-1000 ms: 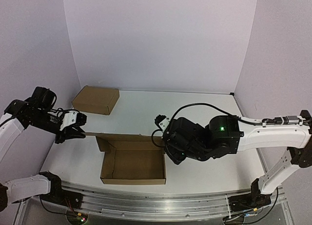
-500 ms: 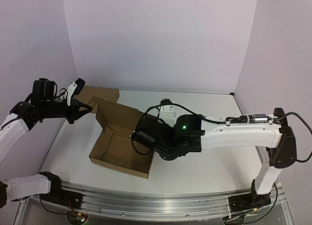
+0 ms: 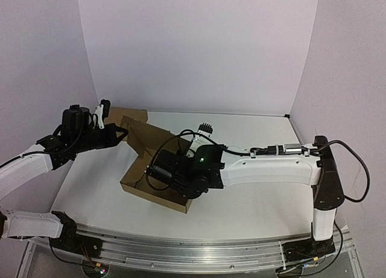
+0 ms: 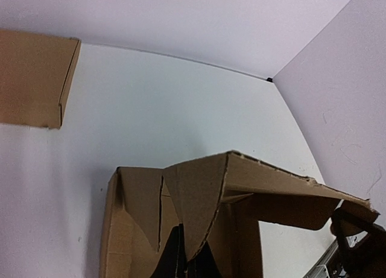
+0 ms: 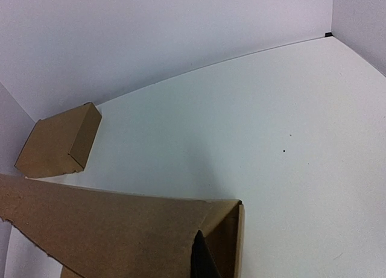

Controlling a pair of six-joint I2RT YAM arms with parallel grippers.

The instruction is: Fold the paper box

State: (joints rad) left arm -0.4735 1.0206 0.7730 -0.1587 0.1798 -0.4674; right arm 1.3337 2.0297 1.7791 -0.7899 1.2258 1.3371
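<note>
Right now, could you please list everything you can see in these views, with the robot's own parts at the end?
paper box: one, brown, left of the table's middle, open with its lid panel raised
closed box: one, brown, back left corner of the table
table: one, white, under both boxes
rail: one, grey metal, along the near edge
left hand: one, black, shut on the paper box's raised panel
right hand: one, black, high at the paper box, shut on its cardboard
</note>
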